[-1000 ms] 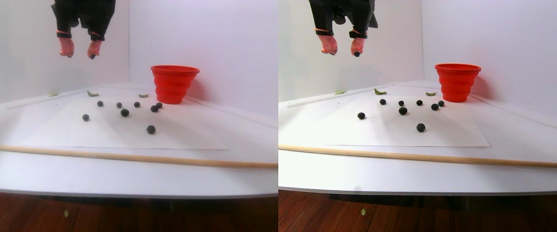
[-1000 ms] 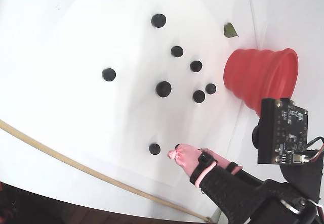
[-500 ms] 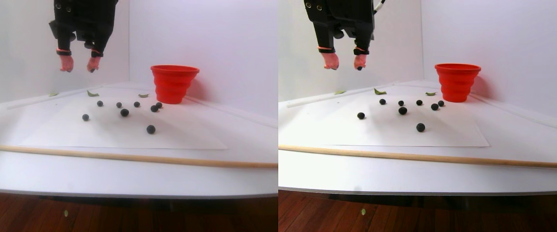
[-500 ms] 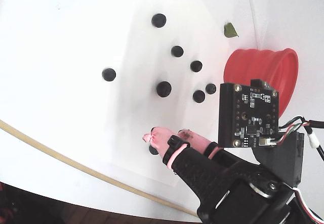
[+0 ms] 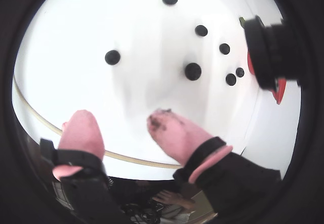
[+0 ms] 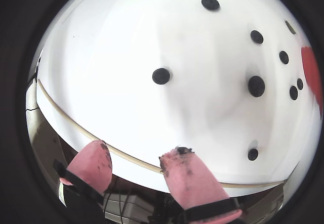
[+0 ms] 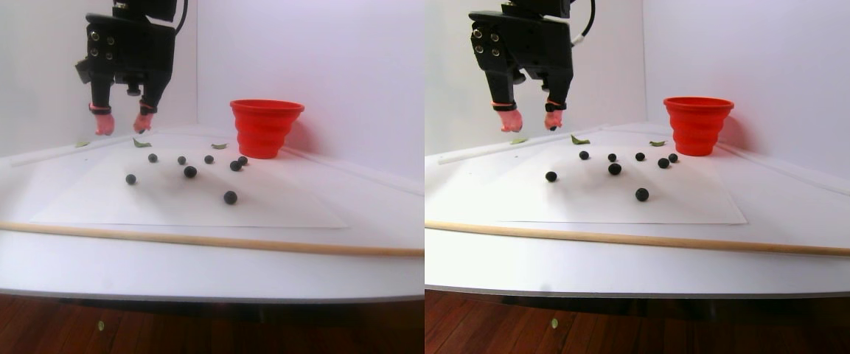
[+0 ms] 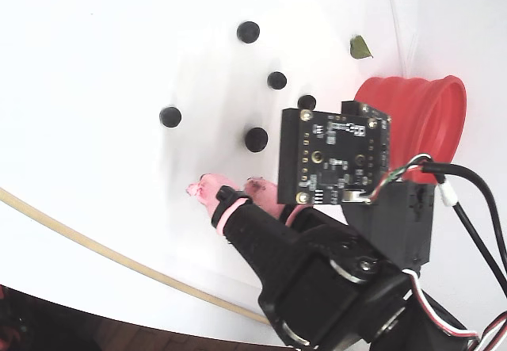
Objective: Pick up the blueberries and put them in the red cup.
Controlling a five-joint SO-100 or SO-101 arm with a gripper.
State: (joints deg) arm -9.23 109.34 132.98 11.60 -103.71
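Several blueberries lie scattered on a white sheet; they also show in both wrist views and in the fixed view. The red cup stands upright at the back right of them. In a wrist view it is mostly hidden behind a black camera, and in the fixed view it is in full view. My gripper hangs above the table's back left, clear of the berries. Its pink fingertips are apart with nothing between them in both wrist views.
A thin wooden strip runs along the table's front. Small green leaf scraps lie near the back. White walls stand close behind the cup. A black camera and a circuit board ride on the wrist.
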